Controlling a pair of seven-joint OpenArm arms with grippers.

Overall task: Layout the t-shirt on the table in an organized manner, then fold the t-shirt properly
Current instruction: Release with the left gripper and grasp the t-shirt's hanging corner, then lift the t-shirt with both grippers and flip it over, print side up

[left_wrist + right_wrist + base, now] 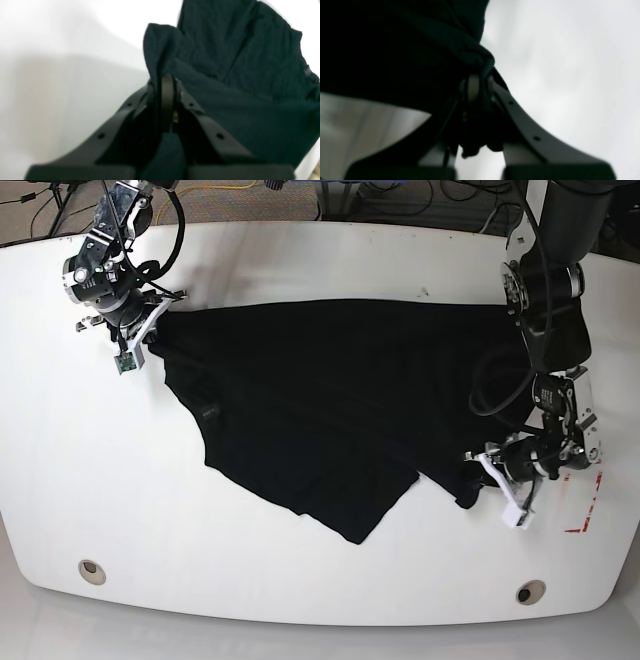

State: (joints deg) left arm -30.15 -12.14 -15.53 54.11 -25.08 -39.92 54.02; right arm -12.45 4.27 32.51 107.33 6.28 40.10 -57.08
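The t-shirt, showing plain black cloth, is spread across the middle of the table, its upper edge drawn nearly straight between the two arms while its lower edge hangs in an uneven line that runs down to a point near the table's centre front. In the base view the right gripper is seen at the far left of the picture, where one upper corner of the shirt is pulled toward it; from the right wrist camera the right gripper is shown clenched on a gathered bunch of dark cloth, though the picture is dark and blurred, so exactly which part of the garment is pinched cannot be told. The left gripper is placed low at the right side of the base view, at the shirt's lower right edge, where a small dark lump of fabric is bunched beside it. From the left wrist camera the left gripper is seen closed on a raised fold of the t-shirt, with cloth rising above the fingertips and more of it hanging between the fingers below. Two round grommet holes are set near the table's front corners, and red tape marks lie just beside the left arm.
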